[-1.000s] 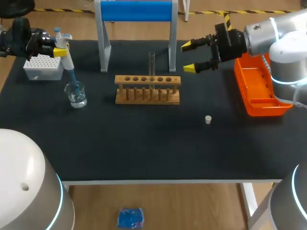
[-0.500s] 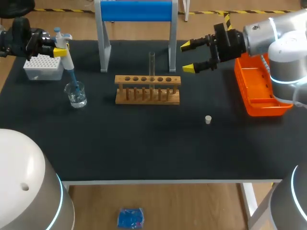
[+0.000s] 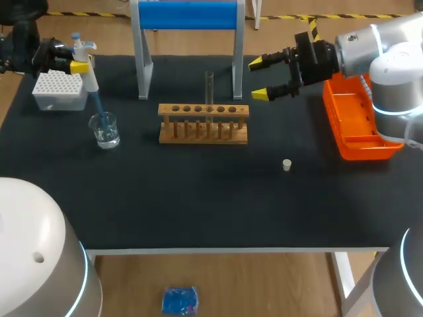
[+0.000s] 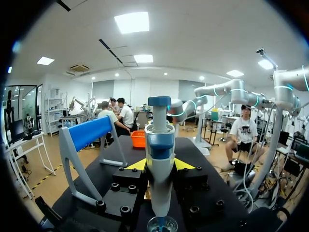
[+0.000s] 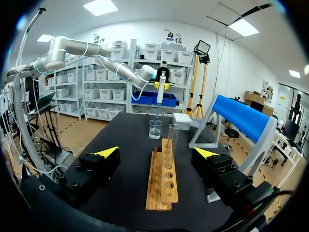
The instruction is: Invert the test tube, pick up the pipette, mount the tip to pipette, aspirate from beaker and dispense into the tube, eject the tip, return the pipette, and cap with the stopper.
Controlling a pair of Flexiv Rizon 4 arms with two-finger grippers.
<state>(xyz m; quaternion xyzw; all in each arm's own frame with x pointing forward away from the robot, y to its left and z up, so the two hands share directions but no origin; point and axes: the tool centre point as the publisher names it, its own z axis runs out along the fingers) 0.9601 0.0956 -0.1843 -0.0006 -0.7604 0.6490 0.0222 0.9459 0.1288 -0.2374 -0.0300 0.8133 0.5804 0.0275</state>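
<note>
Left claw [image 3: 78, 66]: clamped on the pipette [image 3: 84, 61], at the far left of the surface [image 3: 198, 198], above the beaker [image 3: 106, 130]. The left wrist view shows a yellow fingertip pressed against each side of the pipette body [image 4: 160, 154], which hangs upright between them.

The blue tip [image 3: 98, 109] is mounted on the pipette and slopes down into the beaker, its lower end inside the rim. The beaker holds clear liquid. From the left wrist view the beaker mouth [image 4: 161, 224] lies directly under the pipette.

Right claw [image 3: 259, 79]: wide open and holding nothing. It hovers over the far right of the surface, pointing left towards the blue-topped stand [image 3: 188, 16]. In the right wrist view its fingers [image 5: 107, 151] stand well apart on either side of the wooden rack [image 5: 161, 179], clear of it.

The test tube [image 3: 209, 89] stands upright in one of the middle holes of the wooden rack [image 3: 203, 123], at the centre of the surface. The other holes appear unoccupied.

The stopper [image 3: 287, 164], small and white, lies alone on the surface, nearer than the rack and to its right, well apart from both claws.

The white tip box [image 3: 59, 91] sits at the far left, just beyond the beaker. An orange tray [image 3: 357, 125] lies along the right edge, partly under the right arm.
</note>
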